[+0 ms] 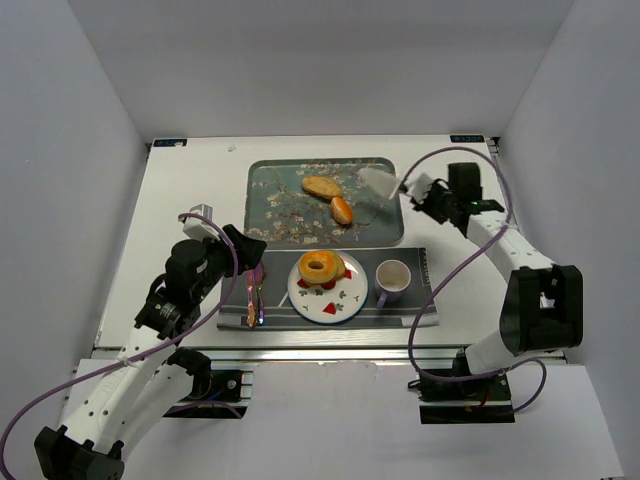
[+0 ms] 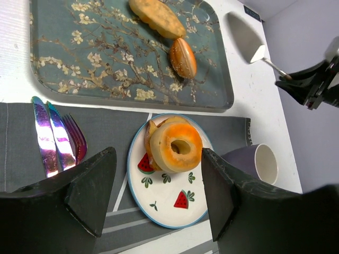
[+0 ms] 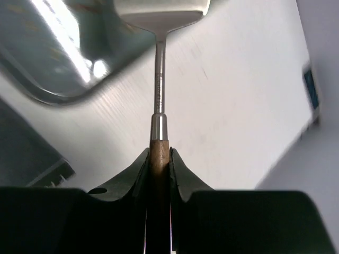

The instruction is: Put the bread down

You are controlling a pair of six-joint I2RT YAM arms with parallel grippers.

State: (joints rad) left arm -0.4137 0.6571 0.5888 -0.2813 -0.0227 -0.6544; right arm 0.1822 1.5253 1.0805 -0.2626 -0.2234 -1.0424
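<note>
Bread roll [image 1: 342, 210] lies near-to-far on tray [image 1: 275, 215]; right gripper [image 3: 159, 159] clamps spatula [image 1: 380, 183], left gripper [image 2: 157, 159] spread wide

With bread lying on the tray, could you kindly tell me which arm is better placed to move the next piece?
Right. The right gripper is shut on the spatula, whose blade sits at the tray's right end near the small roll. The left gripper hangs open and empty by the plate.
</note>
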